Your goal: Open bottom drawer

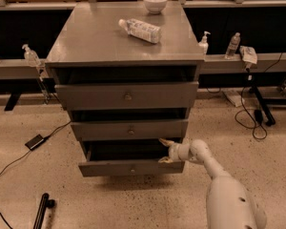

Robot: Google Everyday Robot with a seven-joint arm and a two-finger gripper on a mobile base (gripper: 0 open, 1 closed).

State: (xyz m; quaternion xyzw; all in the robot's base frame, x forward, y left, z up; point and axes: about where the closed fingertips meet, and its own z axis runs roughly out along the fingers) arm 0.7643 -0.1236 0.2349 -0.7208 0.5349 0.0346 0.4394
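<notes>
The grey metal cabinet [124, 51] has three drawers. The bottom drawer [131, 167] has the narrowest front and a small round knob. It stands pulled out, with a dark gap showing above its front panel. My gripper [165, 151] sits at the right end of that drawer, at the top edge of its front. One fingertip is above the drawer's top edge and the other is near the front panel, with a gap between them. My white arm [214, 175] reaches in from the lower right.
On the cabinet top lie a plastic bottle [140, 30] and a white bowl [155, 3]. The middle drawer [129, 129] and top drawer [127, 95] are above. Cables and a power brick [36, 141] lie on the floor at left, a black bar [41, 211] at lower left.
</notes>
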